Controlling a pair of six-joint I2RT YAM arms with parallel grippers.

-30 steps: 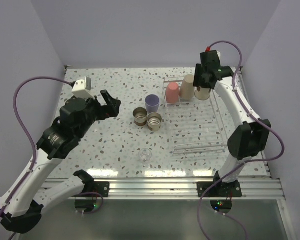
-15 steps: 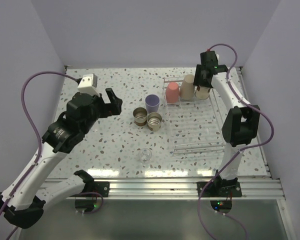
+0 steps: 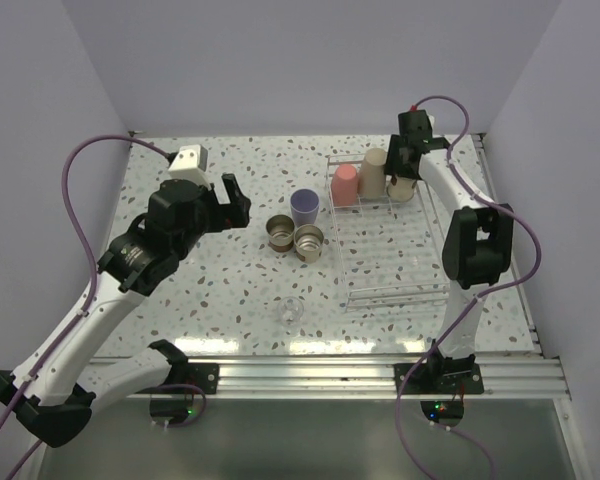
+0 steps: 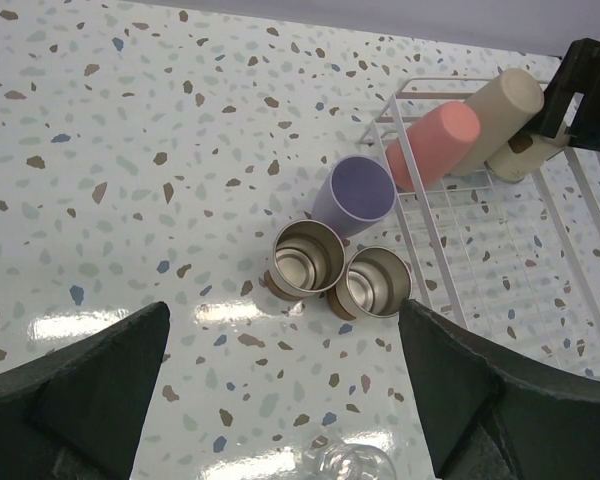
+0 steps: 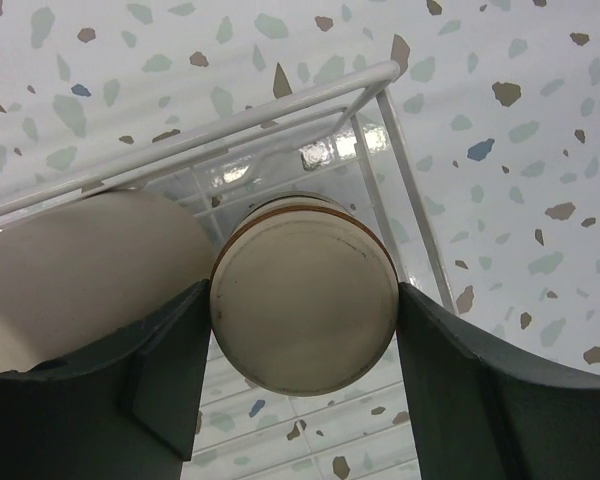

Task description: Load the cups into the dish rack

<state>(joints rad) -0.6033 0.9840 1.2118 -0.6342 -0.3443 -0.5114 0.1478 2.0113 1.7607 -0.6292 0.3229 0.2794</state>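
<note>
The dish rack [image 3: 395, 262], clear with thin white rails, lies at the right. A pink-red cup [image 3: 345, 185] and a taller tan cup [image 3: 373, 172] stand bottom-up at its far end. My right gripper [image 3: 404, 182] is shut on a short beige cup [image 5: 303, 305], bottom-up inside the rack's far corner beside the tan cup [image 5: 75, 270]. A lavender cup [image 3: 304, 207] and two short beige cups [image 3: 279, 233] [image 3: 309, 241], open side up, stand on the table left of the rack. My left gripper [image 3: 226, 202] is open and empty, left of them. It hovers above the table [image 4: 290, 400].
A small clear glass object [image 3: 293, 311] sits on the speckled table in front of the beige cups, and low in the left wrist view [image 4: 345, 465]. The rack's rail [image 5: 230, 125] runs just behind the held cup. Walls close the back and both sides.
My left gripper has barely moved, still left of the loose cups. My right arm has folded in, with its wrist staying over the rack's far corner.
</note>
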